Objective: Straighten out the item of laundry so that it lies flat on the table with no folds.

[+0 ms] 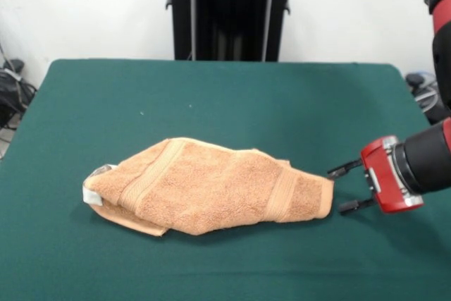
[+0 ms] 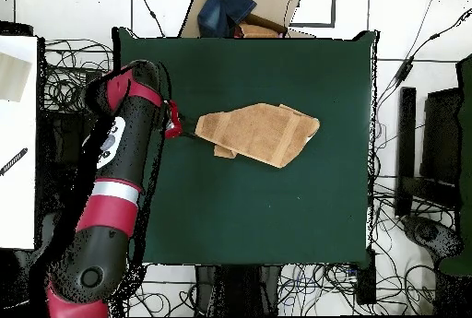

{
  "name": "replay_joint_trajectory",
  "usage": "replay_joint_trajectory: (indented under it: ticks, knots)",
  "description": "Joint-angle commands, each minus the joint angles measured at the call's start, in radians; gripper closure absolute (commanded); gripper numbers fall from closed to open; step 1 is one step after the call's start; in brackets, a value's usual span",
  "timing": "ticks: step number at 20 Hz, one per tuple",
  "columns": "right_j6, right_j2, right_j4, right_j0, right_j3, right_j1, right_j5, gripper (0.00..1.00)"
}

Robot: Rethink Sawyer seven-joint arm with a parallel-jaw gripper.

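Observation:
The item of laundry [image 1: 211, 188] is an orange-tan towel lying folded over itself in a long, bunched shape on the green table [image 1: 211, 103]. Two woven bands cross it, and a white tag [image 1: 91, 193] shows at its left end in the front view. My gripper [image 1: 336, 190] lies sideways just above the table at the towel's right end. It is open, with nothing between its fingers, and its upper fingertip [image 1: 335, 172] is right at the towel's corner. From overhead, the gripper [image 2: 181, 133] sits at the left tip of the towel [image 2: 263, 133].
In the overhead view, a cardboard box with a blue cloth [image 2: 235, 5] lies beyond the table's top edge. A white surface [image 2: 18, 139] stands on the left, and cables run all round the table [image 2: 277, 213]. My arm [image 2: 115, 176] hangs over the table's left edge.

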Motion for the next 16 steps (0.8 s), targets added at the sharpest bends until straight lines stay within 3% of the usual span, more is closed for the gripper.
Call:
replay_joint_trajectory:
  ticks: [1, 16]
  knots:
    - [0.279, 0.092, -0.006, -0.031, 0.056, 0.128, -0.270, 0.00]
    - [0.255, 0.116, -0.022, -0.037, 0.086, 0.131, -0.351, 0.00]
